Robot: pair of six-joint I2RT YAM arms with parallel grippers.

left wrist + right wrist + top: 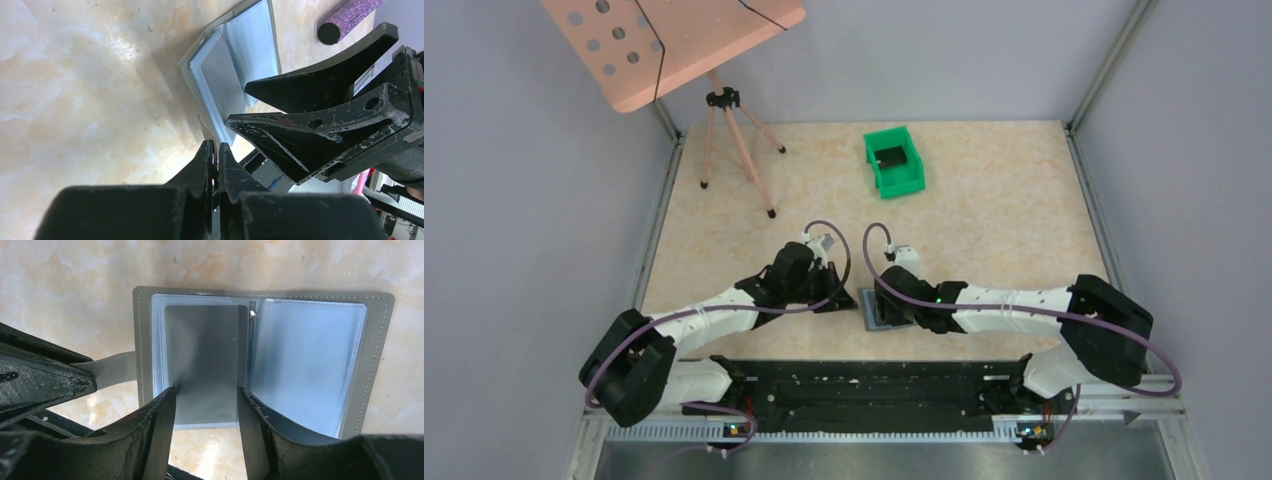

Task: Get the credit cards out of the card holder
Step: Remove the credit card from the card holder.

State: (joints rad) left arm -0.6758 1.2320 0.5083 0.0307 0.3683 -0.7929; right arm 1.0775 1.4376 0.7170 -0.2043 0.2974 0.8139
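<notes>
Was standing right by the rig for this one. The card holder (310, 355) lay flat and wide open on the surface (1004, 200), down at 6 o'clock near the arm bases and well apart from the green bin (889, 182) up around 12. A grey card (205, 340) sat in the clear pocket on one half. The other half looked empty to me (glare on the plastic, so don't quote me).

The left tool (216, 147) was clenched tight at the holder's 9 o'clock side. It looked like it had the little grey strap (115, 370) pinched, anchoring the whole thing. The right tool (206, 390) was released, one finger either side of that grey card, gripping nothing I could see.

So the step in hand, I'd say, was getting that first card out. To do it well, the left side needs to hold the strap firm so the holder can't skate around. The right needs a fingertip on the card itself, not just the plastic sleeve over it, and then a straight drag toward the pocket mouth. Go slow, because a hasty pull could fold the holder or lift it along with the card.
</notes>
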